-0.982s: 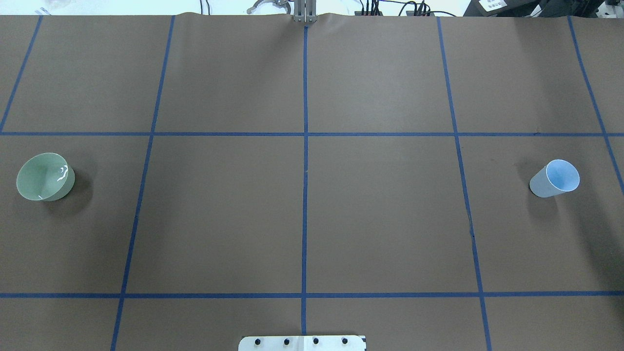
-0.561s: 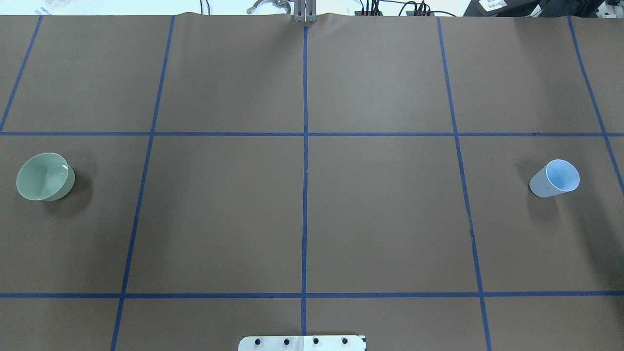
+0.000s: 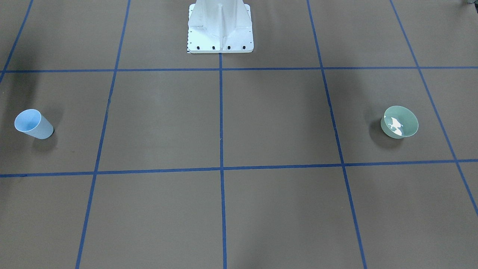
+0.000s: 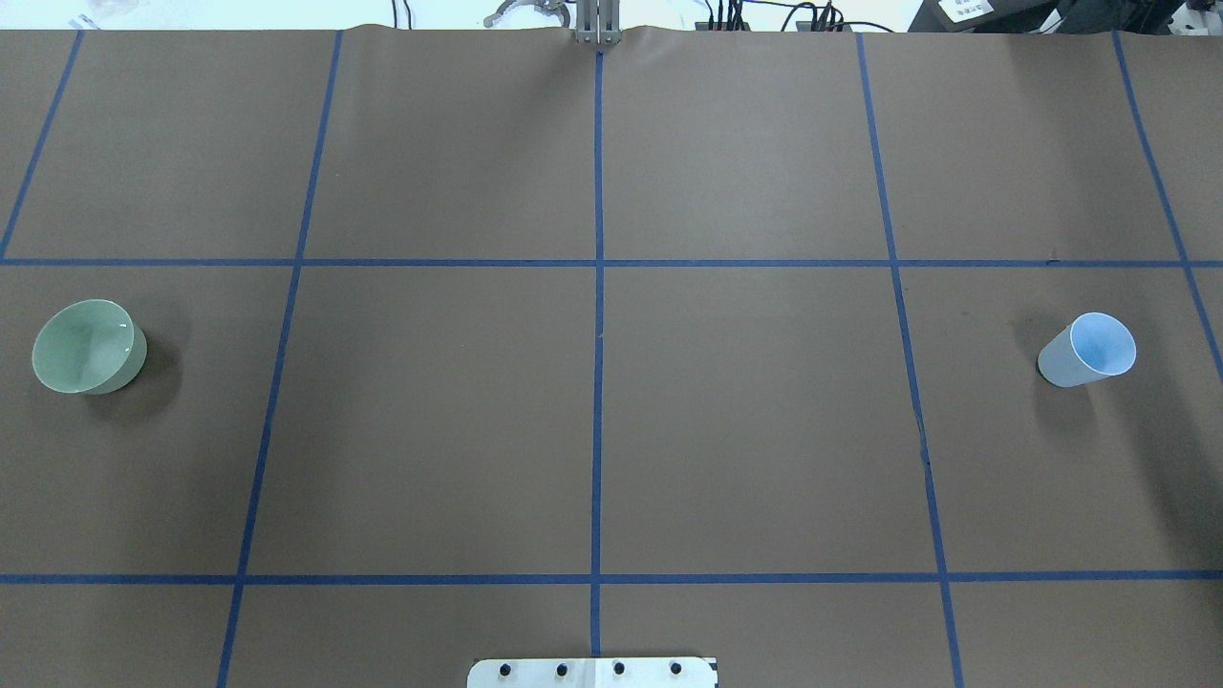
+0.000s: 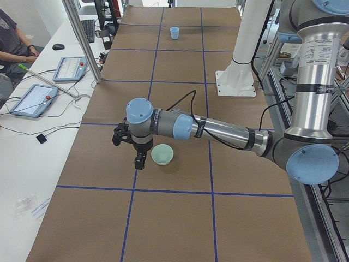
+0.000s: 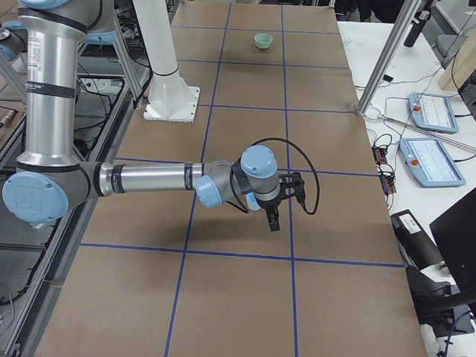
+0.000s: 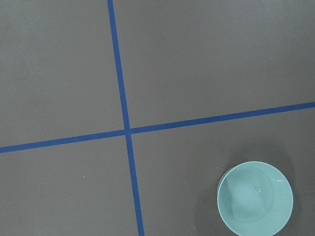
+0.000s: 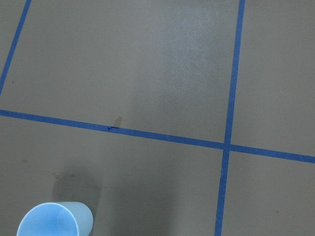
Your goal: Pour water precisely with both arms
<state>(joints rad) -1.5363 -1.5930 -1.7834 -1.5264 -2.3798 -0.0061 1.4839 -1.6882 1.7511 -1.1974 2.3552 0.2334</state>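
A green bowl (image 4: 89,346) stands at the table's left; it also shows in the front view (image 3: 399,122), the left side view (image 5: 162,154) and the left wrist view (image 7: 255,204). The water (image 3: 394,125) shows as whitish glints inside it. A light blue cup (image 4: 1089,349) stands upright at the right, also in the right wrist view (image 8: 54,220). The left gripper (image 5: 140,164) hangs high above the table, apart from the bowl. The right gripper (image 6: 274,223) hangs above the table, and the cup is partly hidden in the right side view. I cannot tell whether either gripper is open or shut.
The white bolted pedestal (image 3: 220,26) stands at the robot's edge of the table. Blue tape lines (image 4: 597,382) divide the brown table cover. Side tables hold control tablets (image 5: 32,98) (image 6: 431,160), and a seated person (image 5: 11,38) is beside one.
The whitish glints in the green bowl have gone in the overhead view. The bowl and the cup have not moved.
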